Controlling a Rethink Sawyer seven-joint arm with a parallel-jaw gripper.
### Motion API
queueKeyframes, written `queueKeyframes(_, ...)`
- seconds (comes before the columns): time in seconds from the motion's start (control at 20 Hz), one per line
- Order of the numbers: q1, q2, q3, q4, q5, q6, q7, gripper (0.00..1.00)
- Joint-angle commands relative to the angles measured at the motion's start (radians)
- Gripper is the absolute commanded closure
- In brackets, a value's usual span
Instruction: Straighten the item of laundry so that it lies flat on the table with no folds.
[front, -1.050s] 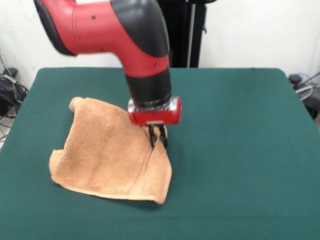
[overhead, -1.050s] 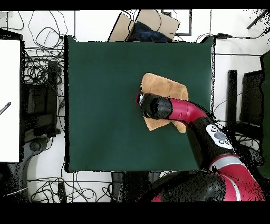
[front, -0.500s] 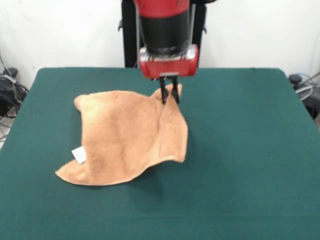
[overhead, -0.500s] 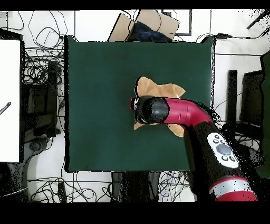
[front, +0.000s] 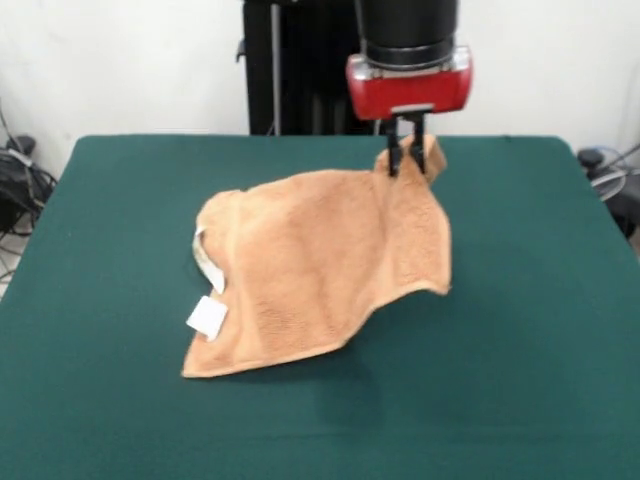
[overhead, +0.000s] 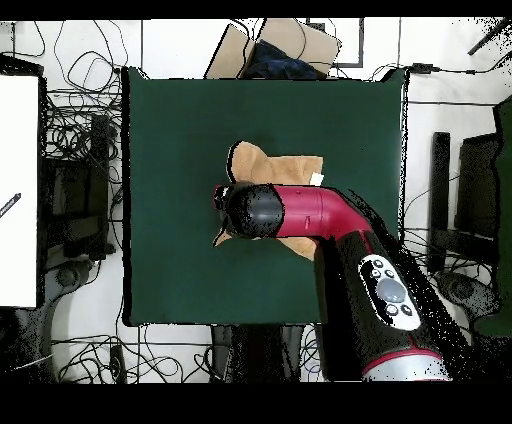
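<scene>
- The towel (front: 320, 265) is held by one corner, at the 1 o'clock end of the cloth, in the gripper (front: 407, 160), whose fingers are pinched on it.
- That corner is lifted; the remainder is draped near the middle of the table (front: 540, 350).
- A rolled edge and a white tag (front: 207, 316) are seen at 8 o'clock.
- Flattening is judged to be partly done: the raised corner and wrinkles remain.

The towel (front: 320, 270) I pinch is nappy terry cloth, rough and matt, orange-tan, with a smooth white tag (front: 207, 316) that looks like thin fabric or paper. Under it the table (front: 520, 350) wears dark green felt-like cloth, matt and even. My gripper (front: 405, 160) has dark, dull fingers below a glossy red plastic-looking housing and a smooth black collar with a faint sheen.
</scene>
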Motion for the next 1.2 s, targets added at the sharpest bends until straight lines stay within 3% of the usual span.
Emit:
queueKeyframes(0.05, 0.039, -0.005, 0.031, 0.089, 0.056, -0.018, 0.144, 1.0)
queueKeyframes(0.4, 0.062, -0.008, 0.005, 0.107, 0.066, -0.055, 0.153, 1.0)
queueKeyframes(0.45, 0.059, -0.01, 0.007, 0.117, 0.07, -0.056, 0.149, 0.0)
queueKeyframes(0.75, 0.063, -0.01, 0.005, 0.104, 0.052, -0.037, 0.121, 0.0)
queueKeyframes(1.2, 0.061, 0.007, -0.001, 0.113, 0.083, -0.078, 0.172, 0.0)
